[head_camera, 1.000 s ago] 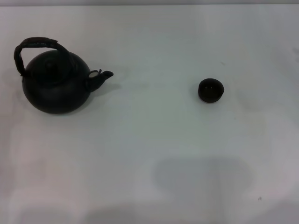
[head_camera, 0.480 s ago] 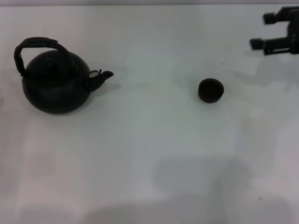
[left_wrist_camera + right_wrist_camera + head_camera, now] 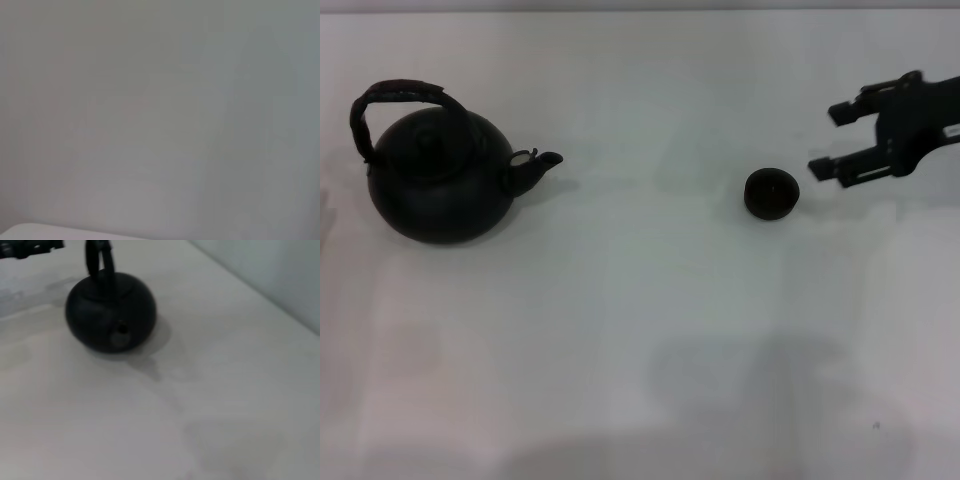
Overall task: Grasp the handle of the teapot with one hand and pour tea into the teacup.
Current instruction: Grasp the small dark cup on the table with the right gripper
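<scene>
Right gripper (image 3: 832, 140) reaching in from your right, claw spread wide and holding nothing.

Its fingers point toward the teacup (image 3: 772, 193), just beside it on the white table (image 3: 640, 320). Your teapot (image 3: 440, 180) sits upright far left, spout aimed right at the cup, handle (image 3: 390, 100) arched overhead. Half a second ago that gripper was higher and farther back.

A plain white counter (image 3: 640, 330) carries the teapot (image 3: 440, 185) on its left side and the teacup (image 3: 772, 193) well apart to the right.
</scene>
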Action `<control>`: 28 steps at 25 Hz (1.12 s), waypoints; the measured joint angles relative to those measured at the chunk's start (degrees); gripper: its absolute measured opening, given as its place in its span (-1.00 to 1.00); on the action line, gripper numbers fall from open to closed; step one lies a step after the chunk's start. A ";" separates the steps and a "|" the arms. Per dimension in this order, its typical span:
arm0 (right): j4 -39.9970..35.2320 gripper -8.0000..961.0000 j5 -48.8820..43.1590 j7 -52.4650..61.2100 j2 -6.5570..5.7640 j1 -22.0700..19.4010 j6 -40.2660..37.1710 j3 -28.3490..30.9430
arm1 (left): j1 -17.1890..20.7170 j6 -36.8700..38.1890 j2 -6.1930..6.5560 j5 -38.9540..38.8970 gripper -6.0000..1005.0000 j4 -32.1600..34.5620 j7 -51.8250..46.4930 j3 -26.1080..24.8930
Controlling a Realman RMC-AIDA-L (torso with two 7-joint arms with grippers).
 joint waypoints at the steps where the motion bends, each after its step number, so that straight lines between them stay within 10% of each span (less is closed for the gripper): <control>1: 0.20 0.69 0.03 -0.07 0.11 0.03 -0.02 -0.65 | -0.07 0.00 -0.03 0.00 0.77 -0.03 -0.01 0.00; 28: 4.74 0.69 -0.98 1.49 0.52 2.44 -17.65 -23.45 | -0.25 -1.19 -0.24 0.61 0.77 -0.91 -0.02 0.00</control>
